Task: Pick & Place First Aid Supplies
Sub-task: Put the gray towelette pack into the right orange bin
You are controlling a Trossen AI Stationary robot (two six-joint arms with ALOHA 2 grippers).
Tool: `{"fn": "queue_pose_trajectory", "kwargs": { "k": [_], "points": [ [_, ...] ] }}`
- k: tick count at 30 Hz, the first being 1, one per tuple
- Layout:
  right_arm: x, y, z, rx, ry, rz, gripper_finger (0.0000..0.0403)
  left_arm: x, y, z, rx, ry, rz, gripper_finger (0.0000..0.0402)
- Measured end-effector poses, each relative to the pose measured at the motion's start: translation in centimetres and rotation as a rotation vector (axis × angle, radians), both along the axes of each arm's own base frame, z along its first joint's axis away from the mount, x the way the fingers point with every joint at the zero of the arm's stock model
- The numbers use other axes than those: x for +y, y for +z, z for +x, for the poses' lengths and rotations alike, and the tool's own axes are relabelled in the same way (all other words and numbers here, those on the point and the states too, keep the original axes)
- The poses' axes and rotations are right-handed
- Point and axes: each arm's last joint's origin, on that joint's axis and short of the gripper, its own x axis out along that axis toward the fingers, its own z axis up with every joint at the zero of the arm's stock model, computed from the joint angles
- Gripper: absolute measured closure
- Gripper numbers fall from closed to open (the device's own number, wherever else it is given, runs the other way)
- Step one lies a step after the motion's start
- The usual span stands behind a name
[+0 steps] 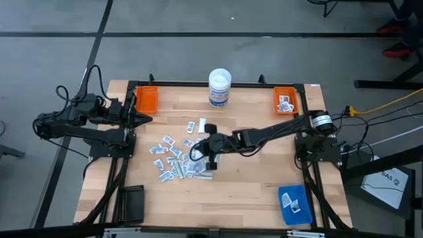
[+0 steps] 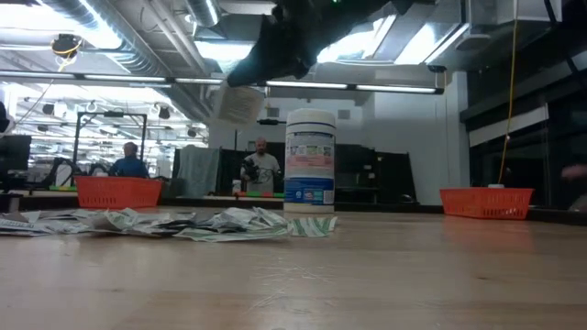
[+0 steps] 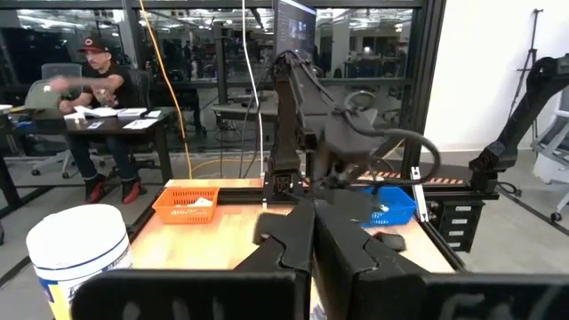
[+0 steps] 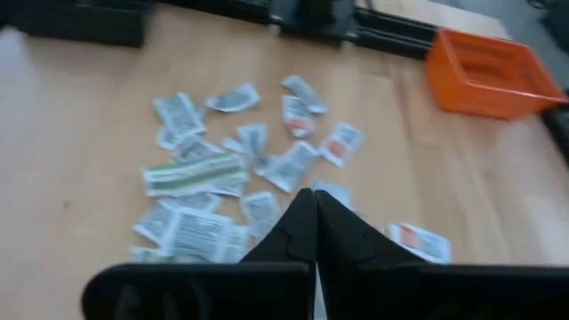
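Observation:
The first aid supplies lie scattered as small white packets and a few pale greenish strips on the middle of the table; the right wrist view shows the same pile. My right gripper hovers above the pile's right side, shut on one white packet. In its own wrist view the fingers are closed together. My left gripper waits shut at the table's left edge, beside the left orange tray, touching nothing. My right gripper pinches the white packet by its upper edge between its two fingers, coming from above. The packet hangs slightly tilted below the fingers, lifted clear of the table and the pile. One packet or more, I cannot tell.
A white round tub with a blue label stands at the far edge's middle. The right orange tray at the far right corner holds a few packets. A blue box sits near right, a black block near left. People sit in the room behind.

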Motion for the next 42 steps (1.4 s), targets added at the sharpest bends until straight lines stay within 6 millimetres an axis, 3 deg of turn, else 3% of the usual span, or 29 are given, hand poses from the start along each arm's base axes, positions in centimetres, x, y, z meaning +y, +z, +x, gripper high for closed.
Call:
{"fn": "queue_pose_trajectory", "kwargs": {
  "k": [15,27,42],
  "points": [
    [-5.1,2.7,-3.1,0.044,-0.204,-0.059,0.0402,0.0,0.0,0.0,0.0,0.0,0.0,0.0397],
    [-8.5,3.1,-10.3,0.009,-0.426,-0.091,0.0402,0.0,0.0,0.0,0.0,0.0,0.0,0.0398],
    [-9.7,3.1,-18.8,0.011,-0.679,-0.086,0.0402,0.0,0.0,0.0,0.0,0.0,0.0,0.0398]
  ]
}}
